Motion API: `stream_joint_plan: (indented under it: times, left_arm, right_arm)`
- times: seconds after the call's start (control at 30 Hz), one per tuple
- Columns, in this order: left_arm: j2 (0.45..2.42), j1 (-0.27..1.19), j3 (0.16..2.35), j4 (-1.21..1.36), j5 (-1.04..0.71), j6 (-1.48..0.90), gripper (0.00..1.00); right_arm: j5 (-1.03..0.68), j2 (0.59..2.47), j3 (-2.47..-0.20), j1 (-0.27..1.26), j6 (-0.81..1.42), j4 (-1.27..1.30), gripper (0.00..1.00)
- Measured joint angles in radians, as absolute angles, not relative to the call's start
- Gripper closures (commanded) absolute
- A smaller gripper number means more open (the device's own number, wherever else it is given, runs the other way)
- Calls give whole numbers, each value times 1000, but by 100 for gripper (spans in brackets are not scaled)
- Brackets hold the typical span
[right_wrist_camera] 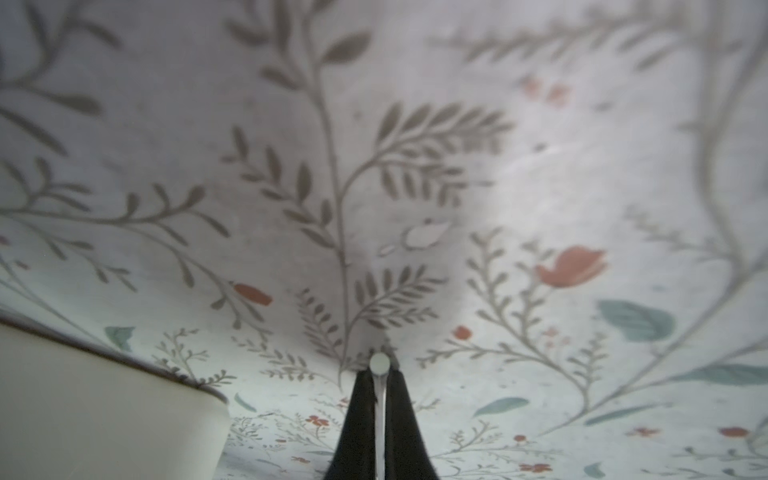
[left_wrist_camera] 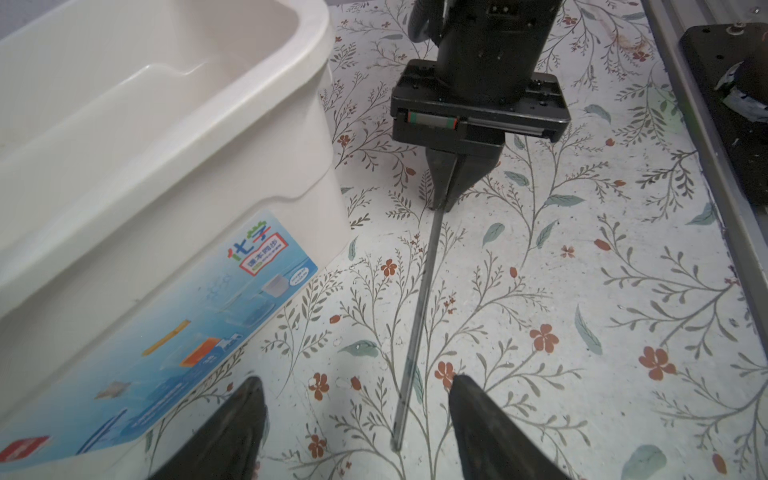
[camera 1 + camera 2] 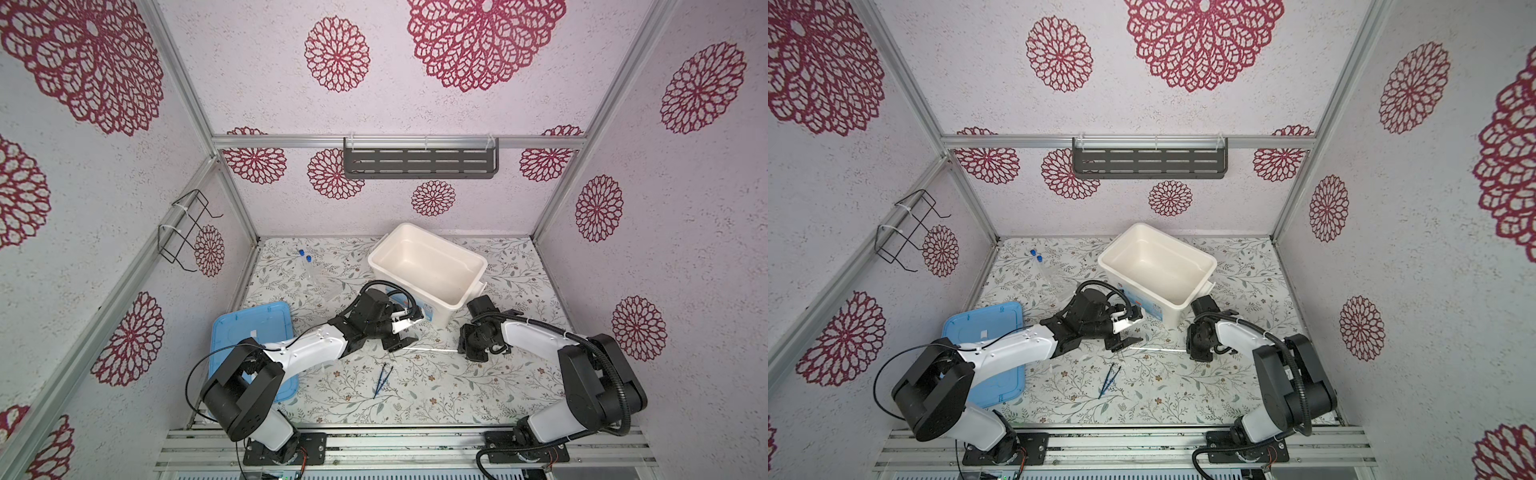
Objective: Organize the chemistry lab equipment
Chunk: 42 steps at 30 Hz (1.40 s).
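White thin rod (image 2: 419,299), slim, lying on the floral-patterned table (image 2: 582,270): one end clamped between the right fingers (image 2: 441,178), which are closed tight on it. The opposite end lies well below the left fingers (image 2: 232,428), which are spread wide and touch it on neither side.
Big white plastic tub (image 2: 174,187), labelled: just beside the left fingers.
Dark blue tweezers (image 3: 381,380): on the table near the left fingers.
Two clear tubes with blue caps (image 3: 309,264): well apart from both pairs of fingers.
Flat light-blue lid (image 3: 249,332): well behind the left fingers, partly under that arm.
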<state>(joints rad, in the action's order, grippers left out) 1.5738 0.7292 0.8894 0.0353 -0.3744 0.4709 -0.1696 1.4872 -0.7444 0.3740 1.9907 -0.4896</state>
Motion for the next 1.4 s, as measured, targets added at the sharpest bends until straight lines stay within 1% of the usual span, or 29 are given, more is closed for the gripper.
stream_joint_plan:
  times: [0.2, 0.3, 0.47, 0.5, 0.6, 0.63, 0.77, 1.0, 1.2, 1.33, 1.4]
  left_arm:
    - [1660, 783, 916, 7, -391, 479, 27]
    - [1685, 807, 916, -19, -393, 480, 27]
    - [1695, 830, 916, -28, -395, 479, 27]
    - [1695, 832, 916, -27, -395, 478, 27]
    - [1695, 834, 916, -27, -392, 472, 27]
    - [1694, 834, 916, -27, -391, 468, 27]
    - [1681, 834, 893, -20, -384, 459, 26]
    - [1668, 834, 868, -20, -373, 451, 26]
    - [1668, 834, 867, -19, -356, 446, 25]
    - [1668, 834, 867, -19, -345, 445, 25]
    - [1668, 834, 867, -19, -341, 445, 25]
  right_arm:
    - [-150, 1368, -679, 363, 1984, -575, 99]
    - [-131, 1319, -644, 356, 1981, -610, 97]
    - [-107, 1308, -628, 338, 1948, -682, 86]
    - [-107, 1308, -628, 337, 1938, -691, 82]
    - [-101, 1308, -651, 337, 1911, -737, 67]
    - [-98, 1307, -665, 337, 1904, -751, 64]
    - [-91, 1308, -730, 342, 1886, -775, 57]
    - [-102, 1411, -790, 361, 1876, -756, 58]
    - [-110, 1491, -786, 383, 1879, -711, 73]
    - [-112, 1507, -781, 390, 1884, -669, 87]
    - [-111, 1507, -781, 395, 1890, -663, 88]
